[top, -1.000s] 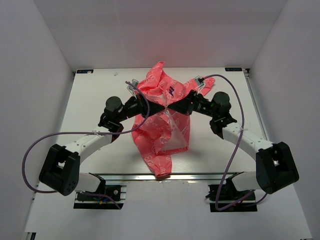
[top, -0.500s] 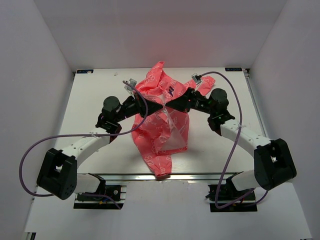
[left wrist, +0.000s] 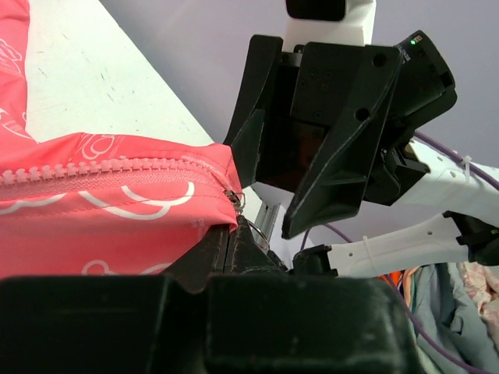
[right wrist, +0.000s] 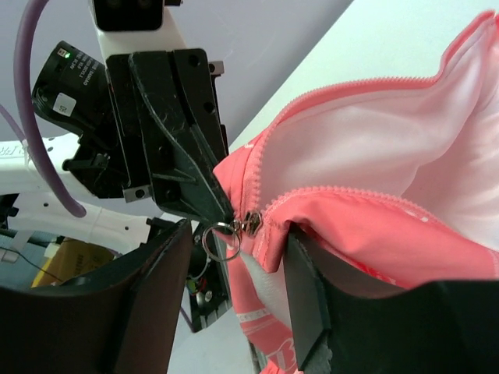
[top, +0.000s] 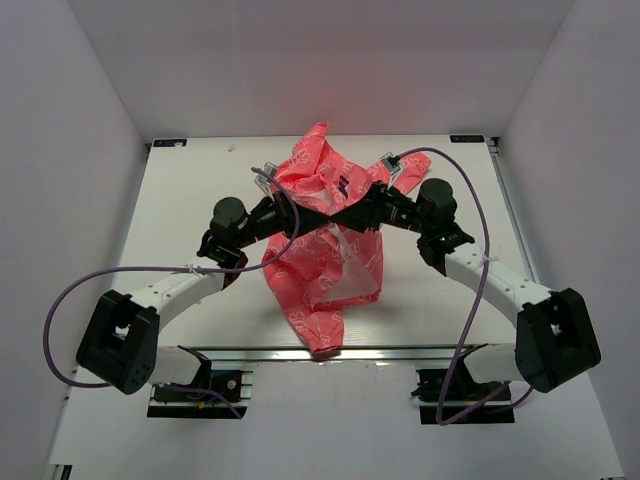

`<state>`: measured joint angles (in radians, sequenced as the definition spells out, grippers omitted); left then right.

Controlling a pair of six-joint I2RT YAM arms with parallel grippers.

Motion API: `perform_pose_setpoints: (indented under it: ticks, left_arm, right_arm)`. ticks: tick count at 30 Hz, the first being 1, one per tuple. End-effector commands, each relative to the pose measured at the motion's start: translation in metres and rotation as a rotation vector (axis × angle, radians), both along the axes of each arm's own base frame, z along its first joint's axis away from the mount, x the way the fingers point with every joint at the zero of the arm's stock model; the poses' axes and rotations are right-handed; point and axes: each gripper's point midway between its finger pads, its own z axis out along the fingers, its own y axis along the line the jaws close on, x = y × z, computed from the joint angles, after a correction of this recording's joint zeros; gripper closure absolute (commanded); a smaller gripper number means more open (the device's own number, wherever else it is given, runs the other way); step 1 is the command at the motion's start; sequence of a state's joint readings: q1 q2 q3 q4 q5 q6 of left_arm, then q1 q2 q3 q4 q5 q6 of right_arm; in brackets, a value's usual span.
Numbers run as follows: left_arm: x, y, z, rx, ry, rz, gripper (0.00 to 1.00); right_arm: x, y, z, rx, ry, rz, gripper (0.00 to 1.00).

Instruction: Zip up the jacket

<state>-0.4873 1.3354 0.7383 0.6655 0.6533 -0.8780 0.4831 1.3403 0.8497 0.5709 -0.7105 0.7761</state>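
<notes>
The coral-pink jacket (top: 322, 262) hangs bunched between my two grippers over the table's middle, its white lining (right wrist: 366, 144) showing. My left gripper (top: 322, 214) (left wrist: 231, 235) is shut on the jacket's edge right at the zipper's end. The zipper slider (right wrist: 252, 221) with a metal ring (right wrist: 221, 240) sits there, and the pink teeth (left wrist: 109, 168) run away from it. My right gripper (top: 342, 218) (right wrist: 238, 243) faces the left one tip to tip and is open. The slider and ring hang between its fingers, and the right finger (right wrist: 306, 288) touches the jacket's fold.
A white table (top: 180, 200) inside white walls. A purple cable (top: 475, 230) loops over each arm. The jacket's lower end (top: 320, 335) drapes to the table's near edge by a metal rail (top: 400, 350).
My right gripper has opened from shut, its fingers now standing apart around the zipper slider. Both arms shifted slightly; the left stays shut on the jacket.
</notes>
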Motion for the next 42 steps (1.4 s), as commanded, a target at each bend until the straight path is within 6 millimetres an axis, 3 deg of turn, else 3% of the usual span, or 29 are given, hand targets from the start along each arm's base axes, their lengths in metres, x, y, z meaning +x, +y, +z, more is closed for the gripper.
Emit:
perform_pose_setpoints:
  ticks: [1, 6, 7, 14, 17, 18, 19, 21, 23, 26, 30, 42]
  left_arm:
    - [-0.003, 0.002, 0.015, -0.063, -0.011, 0.017, 1.00]
    - [-0.001, 0.004, 0.011, -0.034, -0.006, 0.041, 1.00]
    - [-0.001, 0.004, 0.010, -0.029, -0.006, 0.040, 1.00]
    - [0.000, 0.004, 0.005, 0.002, 0.001, 0.041, 1.00]
    - [0.001, 0.005, 0.003, 0.011, 0.010, 0.048, 1.00]
    - [0.000, 0.004, 0.003, 0.013, 0.008, 0.046, 1.00]
    - [0.000, 0.005, 0.003, 0.015, 0.012, 0.049, 1.00]
    - [0.000, 0.005, 0.003, 0.019, 0.009, 0.050, 1.00]
    - [0.001, 0.006, 0.003, 0.022, 0.011, 0.062, 1.00]
    - [0.001, 0.008, 0.004, 0.025, 0.009, 0.078, 1.00]
    - [0.001, 0.008, 0.004, 0.032, 0.014, 0.077, 1.00]
    - [-0.001, 0.007, 0.005, 0.040, 0.005, 0.072, 1.00]
  right_arm:
    - [-0.013, -0.001, -0.006, -0.027, 0.015, 0.027, 0.44]
    - [-0.018, -0.008, -0.014, -0.064, 0.030, 0.007, 0.36]
    - [-0.019, -0.010, -0.010, -0.066, 0.015, -0.009, 0.31]
    - [-0.022, -0.027, -0.014, -0.189, -0.017, -0.087, 0.23]
    - [-0.024, -0.032, -0.013, -0.337, -0.129, -0.142, 0.20]
    - [-0.035, -0.019, 0.006, -0.364, -0.203, -0.127, 0.20]
    - [-0.028, -0.027, -0.005, -0.478, -0.200, -0.216, 0.19]
    - [-0.035, -0.017, 0.011, -0.522, -0.297, -0.228, 0.20]
    - [-0.025, -0.021, 0.018, -0.569, -0.337, -0.326, 0.27]
    - [-0.026, -0.011, 0.025, -0.617, -0.412, -0.378, 0.29]
    - [-0.027, 0.005, 0.016, -0.716, -0.472, -0.397, 0.35]
    - [-0.014, 0.015, 0.002, -0.834, -0.513, -0.460, 0.42]
